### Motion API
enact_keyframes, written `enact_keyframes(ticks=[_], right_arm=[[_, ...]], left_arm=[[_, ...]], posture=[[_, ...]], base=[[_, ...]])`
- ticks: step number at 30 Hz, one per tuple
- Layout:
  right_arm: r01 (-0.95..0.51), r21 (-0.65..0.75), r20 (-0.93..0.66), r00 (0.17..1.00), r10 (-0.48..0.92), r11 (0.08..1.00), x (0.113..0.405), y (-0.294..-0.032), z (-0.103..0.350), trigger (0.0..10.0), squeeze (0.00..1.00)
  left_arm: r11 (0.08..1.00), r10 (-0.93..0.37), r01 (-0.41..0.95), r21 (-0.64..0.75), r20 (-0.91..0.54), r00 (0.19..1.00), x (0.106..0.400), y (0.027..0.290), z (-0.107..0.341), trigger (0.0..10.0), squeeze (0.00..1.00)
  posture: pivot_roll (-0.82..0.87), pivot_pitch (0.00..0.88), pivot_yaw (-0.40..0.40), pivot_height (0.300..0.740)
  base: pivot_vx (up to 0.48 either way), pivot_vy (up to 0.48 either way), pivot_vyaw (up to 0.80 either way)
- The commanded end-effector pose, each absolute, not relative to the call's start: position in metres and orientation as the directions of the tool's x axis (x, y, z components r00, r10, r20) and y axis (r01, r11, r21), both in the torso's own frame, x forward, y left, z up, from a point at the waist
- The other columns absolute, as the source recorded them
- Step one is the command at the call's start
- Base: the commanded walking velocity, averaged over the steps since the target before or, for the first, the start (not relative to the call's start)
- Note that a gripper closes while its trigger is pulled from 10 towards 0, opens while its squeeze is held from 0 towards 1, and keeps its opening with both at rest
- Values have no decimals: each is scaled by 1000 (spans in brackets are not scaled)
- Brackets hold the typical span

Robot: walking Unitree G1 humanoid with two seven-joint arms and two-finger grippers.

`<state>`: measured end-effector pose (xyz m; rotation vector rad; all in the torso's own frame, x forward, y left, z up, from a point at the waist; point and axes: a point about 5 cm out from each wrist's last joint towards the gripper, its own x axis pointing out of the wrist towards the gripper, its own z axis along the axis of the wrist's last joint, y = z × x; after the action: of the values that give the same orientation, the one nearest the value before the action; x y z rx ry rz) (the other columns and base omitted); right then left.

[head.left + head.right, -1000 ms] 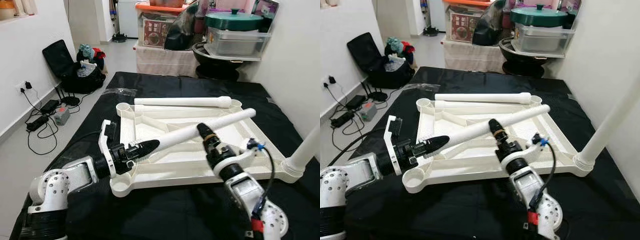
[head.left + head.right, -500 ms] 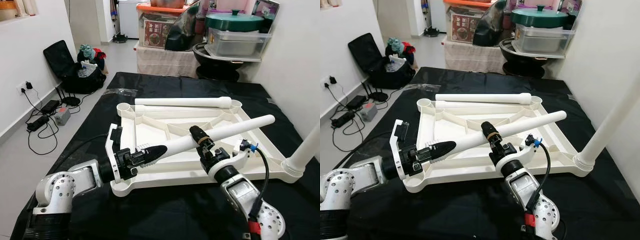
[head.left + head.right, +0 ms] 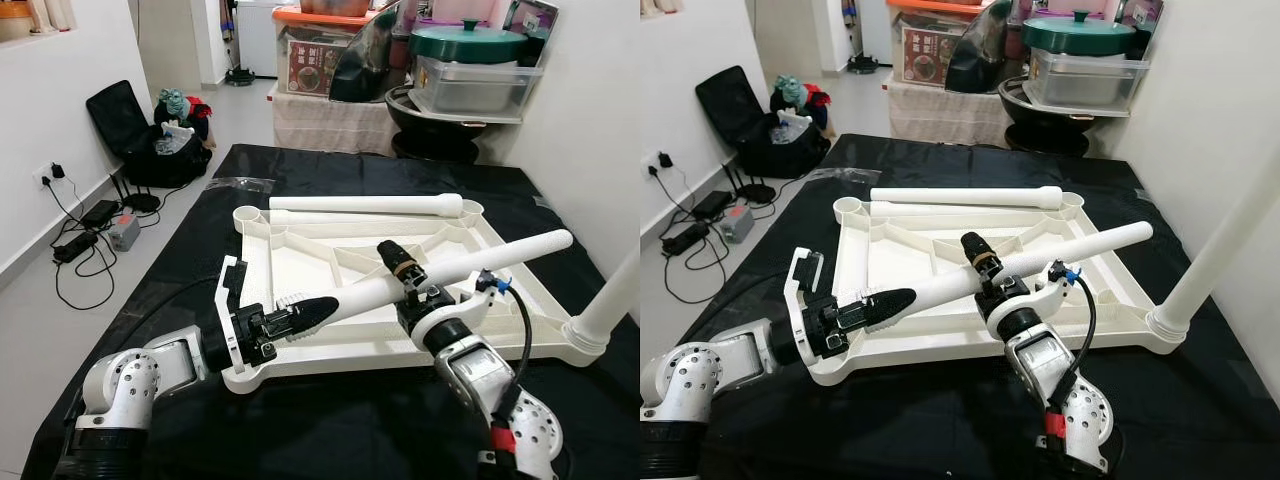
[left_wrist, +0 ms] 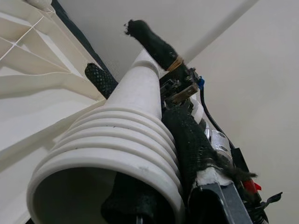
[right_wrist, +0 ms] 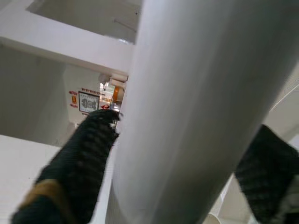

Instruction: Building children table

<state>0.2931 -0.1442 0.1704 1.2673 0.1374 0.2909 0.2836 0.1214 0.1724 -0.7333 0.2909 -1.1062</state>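
We see the left gripper (image 3: 312, 312) reaching in from eight o'clock, its black fingers (image 4: 184, 135) clenched on the ribbed end of a long white plastic table leg (image 3: 470, 262). The right gripper (image 3: 400, 268), rising from five o'clock, clasps the same leg at mid-length, one finger either side. The leg hangs tilted above the upturned white plastic tabletop (image 3: 300, 250) lying on a black cloth (image 3: 330, 420), its far end pointing toward two o'clock. A second loose white leg (image 3: 365, 204) rests along the tabletop's far edge at twelve o'clock. A third leg (image 3: 610, 305) stands upright in the corner socket at three o'clock. Storage boxes (image 3: 470, 85) crowd the background.
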Motion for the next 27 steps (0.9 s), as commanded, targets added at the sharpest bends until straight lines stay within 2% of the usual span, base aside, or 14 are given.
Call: enact_keyframes(ticks=[1,19,22,23,24,25,27], right_arm=[[-157,978,107,943,316,138,296,-118,177,0,0],[-206,978,188,936,296,30,296,-114,201,0,0],[-203,979,185,935,301,30,295,-114,201,0,0],[-199,979,180,936,303,32,295,-114,201,0,0],[-196,980,177,936,303,34,295,-114,200,0,0],[-194,980,174,937,302,37,295,-114,200,0,0],[-191,981,170,941,294,45,296,-117,200,0,0]], left_arm=[[207,-895,720,-662,170,413,284,117,174,10000,0],[185,-895,745,-640,203,396,288,113,172,10000,0],[222,-890,763,-607,194,414,290,114,171,10000,0],[246,-883,770,-588,192,429,291,114,171,10000,761],[261,-878,775,-576,192,439,291,115,171,10000,761],[264,-876,780,-567,199,440,291,115,171,10000,1000],[259,-878,794,-551,208,431,287,117,171,10000,1000]], posture=[[4,0,-81,740],[-6,0,-85,740],[-7,0,-84,740],[-7,0,-86,740],[-7,0,-86,740],[-7,0,-86,740],[-5,0,-87,740]], base=[[0,0,0],[0,0,0],[0,0,0],[0,0,0],[0,0,0],[0,0,0],[0,0,0]])
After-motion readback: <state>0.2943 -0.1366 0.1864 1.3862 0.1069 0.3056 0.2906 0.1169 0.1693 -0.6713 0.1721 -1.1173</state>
